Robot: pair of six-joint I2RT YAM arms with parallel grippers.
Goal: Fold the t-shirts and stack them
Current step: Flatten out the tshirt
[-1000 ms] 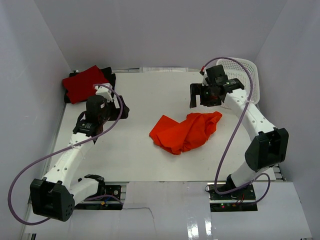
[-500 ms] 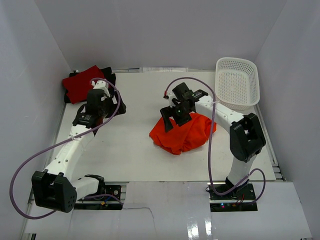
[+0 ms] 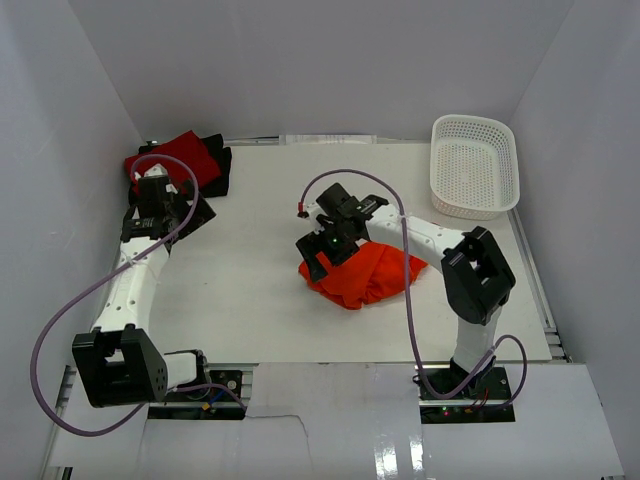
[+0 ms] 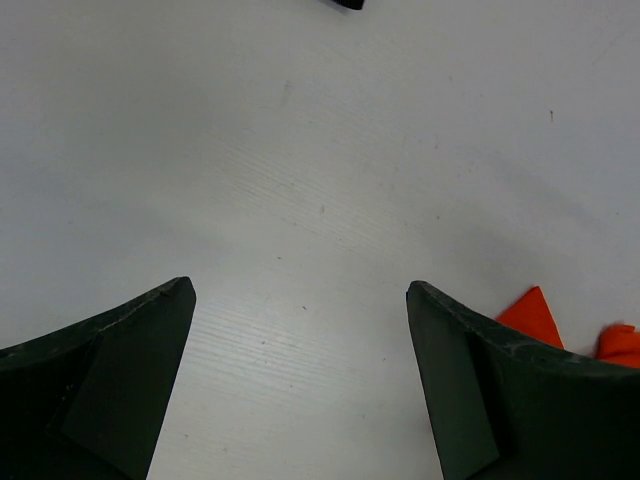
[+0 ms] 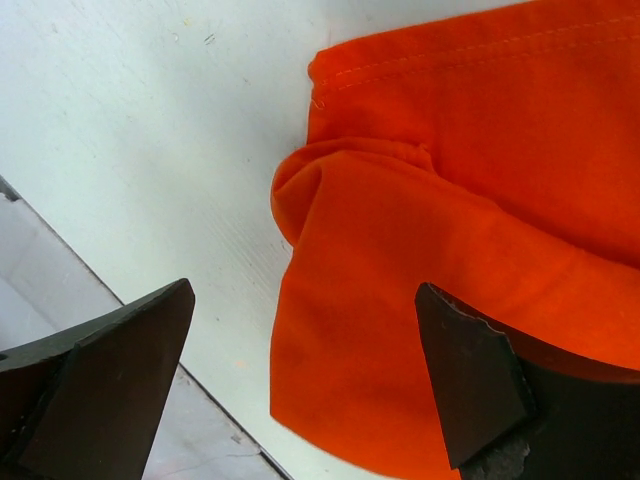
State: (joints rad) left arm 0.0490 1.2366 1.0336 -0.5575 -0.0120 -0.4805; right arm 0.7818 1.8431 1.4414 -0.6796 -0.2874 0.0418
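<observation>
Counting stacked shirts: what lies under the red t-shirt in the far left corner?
A black t-shirt shows from under the red t-shirt along its right edge and a little at its upper left and lower left. The rest of it, and anything else beneath, is covered by the red cloth.

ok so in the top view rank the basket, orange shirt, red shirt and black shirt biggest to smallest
1. basket and orange shirt: about equal, the shirt partly under the right arm, so unranked.
2. red shirt.
3. black shirt, only edges showing under the red one.
</observation>
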